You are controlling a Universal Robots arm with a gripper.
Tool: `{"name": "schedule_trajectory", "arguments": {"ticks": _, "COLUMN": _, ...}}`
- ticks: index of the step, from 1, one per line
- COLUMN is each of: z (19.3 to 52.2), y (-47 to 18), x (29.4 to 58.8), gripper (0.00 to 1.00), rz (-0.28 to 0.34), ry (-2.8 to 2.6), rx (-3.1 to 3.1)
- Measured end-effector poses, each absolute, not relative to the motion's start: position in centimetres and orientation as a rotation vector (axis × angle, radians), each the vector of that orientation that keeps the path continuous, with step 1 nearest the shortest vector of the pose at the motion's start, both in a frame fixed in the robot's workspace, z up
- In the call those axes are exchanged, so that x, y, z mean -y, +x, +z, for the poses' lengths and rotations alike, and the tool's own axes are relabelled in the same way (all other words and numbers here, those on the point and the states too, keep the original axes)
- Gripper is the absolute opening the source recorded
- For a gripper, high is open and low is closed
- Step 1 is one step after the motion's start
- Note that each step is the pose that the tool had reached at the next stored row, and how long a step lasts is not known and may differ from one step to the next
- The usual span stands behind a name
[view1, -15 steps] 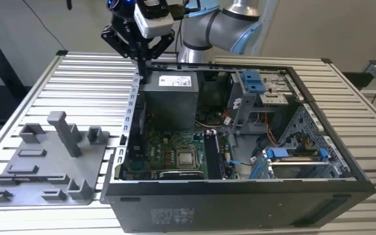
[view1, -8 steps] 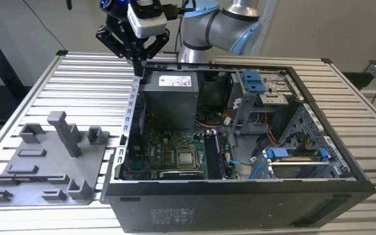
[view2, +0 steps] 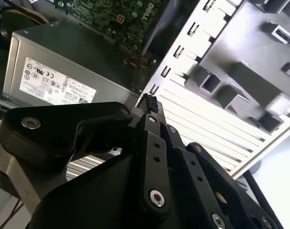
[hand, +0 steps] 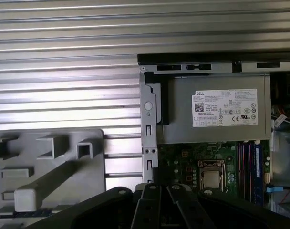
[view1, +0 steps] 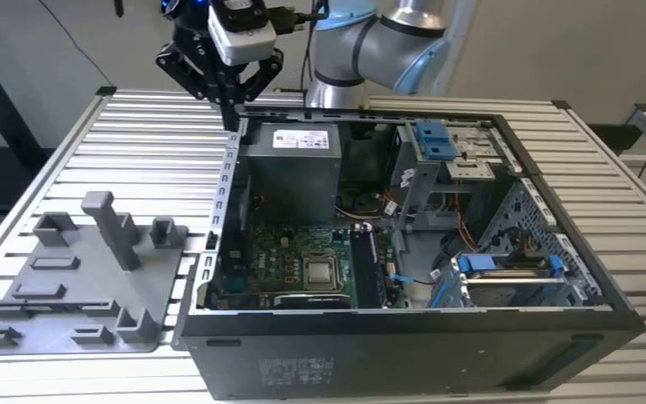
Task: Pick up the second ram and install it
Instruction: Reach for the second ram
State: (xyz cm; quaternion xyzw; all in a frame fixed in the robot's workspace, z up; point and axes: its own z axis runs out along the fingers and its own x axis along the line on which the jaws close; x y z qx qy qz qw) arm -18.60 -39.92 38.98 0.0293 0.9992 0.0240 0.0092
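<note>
Second ram is being a pain to spot. My best guess is the thin dark blue-green strip (hand: pixel 33 212) sitting on the grey fixture (hand: pixel 49 143), just past the end of the tall post (hand: pixel 49 181) in the first wrist view. The arm's black links are cutting most of it off, so I can't say for sure.

In the exterior view the gripper (view1: pixel 231 118) is hanging over the slatted surface (view1: pixel 132 143), right at the far corner of the open computer case (view1: pixel 413 337) on the exterior view's left, next to the power supply (view1: pixel 289 164). Its fingers are pressing together, and I'm not seeing anything between them. Whether the tips are touching the case edge, I can't tell.

Inside the case, the motherboard (view1: pixel 289 252) is showing some long dark strips around the memory slots (view1: pixel 365 265), but they're too hard to make out.
</note>
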Motion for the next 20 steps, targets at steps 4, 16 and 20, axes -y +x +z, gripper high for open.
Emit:
{"name": "schedule_trajectory", "arguments": {"ticks": 4, "z": 39.0, "y": -19.0, "x": 39.9, "gripper": 0.11, "rz": 0.075, "ry": 0.091, "rx": -3.121}}
{"name": "schedule_trajectory", "arguments": {"ticks": 16, "z": 39.0, "y": -19.9, "x": 39.9, "gripper": 0.11, "rz": 0.075, "ry": 0.09, "rx": -3.123}}
{"name": "schedule_trajectory", "arguments": {"ticks": 20, "z": 38.9, "y": -20.2, "x": 39.9, "gripper": 0.11, "rz": 0.075, "ry": 0.09, "rx": -3.124}}
